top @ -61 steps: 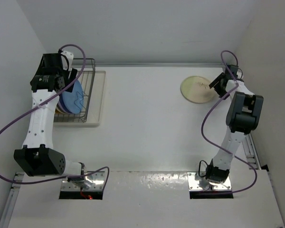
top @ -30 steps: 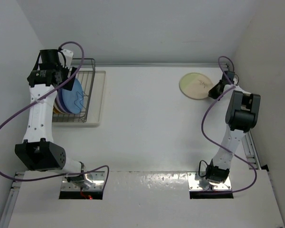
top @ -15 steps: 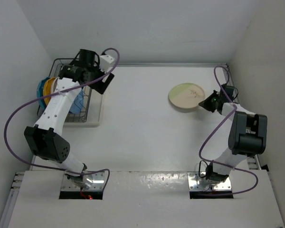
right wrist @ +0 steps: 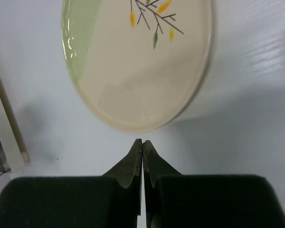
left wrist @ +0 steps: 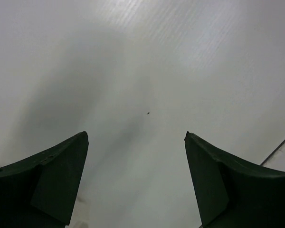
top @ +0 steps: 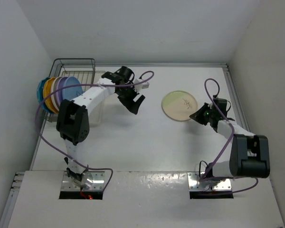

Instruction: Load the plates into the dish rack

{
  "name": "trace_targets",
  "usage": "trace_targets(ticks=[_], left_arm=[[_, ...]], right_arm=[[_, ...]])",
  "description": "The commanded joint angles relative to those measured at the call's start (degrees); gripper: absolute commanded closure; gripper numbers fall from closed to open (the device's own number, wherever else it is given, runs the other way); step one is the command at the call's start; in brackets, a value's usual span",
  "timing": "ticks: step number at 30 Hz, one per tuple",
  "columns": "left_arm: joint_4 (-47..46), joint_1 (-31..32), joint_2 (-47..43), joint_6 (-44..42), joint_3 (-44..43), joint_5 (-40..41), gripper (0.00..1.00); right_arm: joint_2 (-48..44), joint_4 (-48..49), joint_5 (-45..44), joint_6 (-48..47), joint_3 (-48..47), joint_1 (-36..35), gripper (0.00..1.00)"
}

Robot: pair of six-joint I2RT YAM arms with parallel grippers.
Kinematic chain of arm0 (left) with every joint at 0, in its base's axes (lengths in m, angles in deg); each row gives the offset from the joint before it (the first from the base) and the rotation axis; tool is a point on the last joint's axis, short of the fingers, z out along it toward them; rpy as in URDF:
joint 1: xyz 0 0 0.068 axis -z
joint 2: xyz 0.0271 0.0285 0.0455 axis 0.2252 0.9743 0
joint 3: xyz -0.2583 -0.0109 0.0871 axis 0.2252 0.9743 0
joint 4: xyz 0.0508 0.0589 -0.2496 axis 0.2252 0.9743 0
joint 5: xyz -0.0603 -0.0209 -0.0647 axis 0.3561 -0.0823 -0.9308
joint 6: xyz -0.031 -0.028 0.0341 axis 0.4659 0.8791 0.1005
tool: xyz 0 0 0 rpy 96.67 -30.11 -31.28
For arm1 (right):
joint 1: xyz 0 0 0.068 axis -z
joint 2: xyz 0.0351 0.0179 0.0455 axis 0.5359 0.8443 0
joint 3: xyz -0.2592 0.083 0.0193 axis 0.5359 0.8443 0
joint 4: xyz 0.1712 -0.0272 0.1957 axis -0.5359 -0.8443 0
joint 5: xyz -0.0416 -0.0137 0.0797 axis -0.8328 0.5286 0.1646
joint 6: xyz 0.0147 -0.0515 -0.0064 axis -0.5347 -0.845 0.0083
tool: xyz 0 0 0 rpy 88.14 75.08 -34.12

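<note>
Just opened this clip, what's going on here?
Two arms are filling a dish rack. Several coloured plates already stand in it, at the left. One cream-and-green plate lies flat on the table. The right end effector, shut, sits right at its rim; contact is unclear. The left end effector is open and empty, over the table between rack and plate.

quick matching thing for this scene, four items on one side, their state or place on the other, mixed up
1 left gripper
2 right gripper
3 cream-and-green plate
4 dish rack

a lying flat on the table
b jaws shut, beside the plate's rim
c holds upright plates
d jaws open over bare table

Pairs: 1-d, 2-b, 3-a, 4-c
</note>
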Motion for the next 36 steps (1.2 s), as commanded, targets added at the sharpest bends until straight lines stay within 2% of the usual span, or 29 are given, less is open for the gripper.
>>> trace_targets(ticks=[1, 3, 4, 5, 6, 7, 8, 9, 11, 15, 22, 25, 26, 28, 29, 33, 36], left_arm=[[-2.0, 1.9, 3.5, 2.4, -4.9, -5.3, 0.12], [-2.0, 3.4, 5.0, 3.1, -7.2, -5.9, 0.12], [-2.0, 3.4, 5.7, 3.1, -8.0, -5.9, 0.12], [-2.0, 3.9, 5.7, 3.1, -8.7, -5.9, 0.12], [-2.0, 3.9, 5.7, 3.1, -8.8, -5.9, 0.12], [-2.0, 4.5, 5.7, 3.1, -8.8, -4.5, 0.12], [-2.0, 4.5, 5.1, 3.1, -8.8, -4.0, 0.12], [-2.0, 4.5, 5.1, 3.1, -8.8, -4.0, 0.12], [-2.0, 4.5, 4.5, 3.1, -8.1, -3.4, 0.12], [-2.0, 4.5, 2.5, 3.1, -6.1, -2.1, 0.12], [-2.0, 4.5, 1.0, 2.6, -5.6, -0.3, 0.12], [-2.0, 4.0, 1.0, 2.6, -5.6, -0.3, 0.12], [-2.0, 4.0, 1.0, 2.6, -5.6, -0.3, 0.12], [-2.0, 4.0, 1.0, 2.6, -5.6, 0.3, 0.12], [-2.0, 4.0, 1.5, 2.6, -5.6, 0.3, 0.12], [-2.5, 4.0, 2.5, 2.6, -5.6, -0.3, 0.12], [-3.0, 3.5, 4.2, 2.6, -5.6, -1.9, 0.12]], right_arm=[[-3.1, 0.4, -0.7, -1.4, 1.6, -0.9, 1.0], [-3.5, 0.5, -1.9, -0.9, 2.3, 0.2, 1.0], [-3.0, 0.4, -2.2, -0.7, 1.7, 0.4, 0.93], [-1.5, -3.7, -5.8, -1.4, -2.4, 0.4, 0.64], [-0.5, -5.9, -5.8, -3.2, -4.4, 0.4, 0.64], [2.4, -7.9, -8.3, -4.2, -6.6, 0.6, 0.45], [4.1, -12.2, -10.6, -7.6, -14.1, 0.4, 0.42], [9.3, -15.8, -11.4, -8.7, -16.4, 0.4, 0.39], [13.0, -19.0, -12.7, -10.6, -22.9, 0.3, 0.38], [24.1, -25.5, -17.3, -12.5, -33.0, -0.2, 0.39], [33.5, -26.6, -20.2, -14.2, -37.7, -2.5, 0.5], [35.5, -29.7, -20.4, -15.0, -40.4, -3.6, 0.61], [35.5, -30.0, -20.2, -15.2, -40.6, -4.1, 0.73], [35.2, -29.2, -19.5, -15.9, -40.2, -4.3, 0.89], [35.0, -29.1, -19.1, -16.3, -40.0, -4.3, 1.0], [33.2, -26.5, -13.4, -18.7, -38.2, -4.5, 1.0], [29.8, -20.8, -10.6, -22.0, -33.0, -5.1, 1.0]])
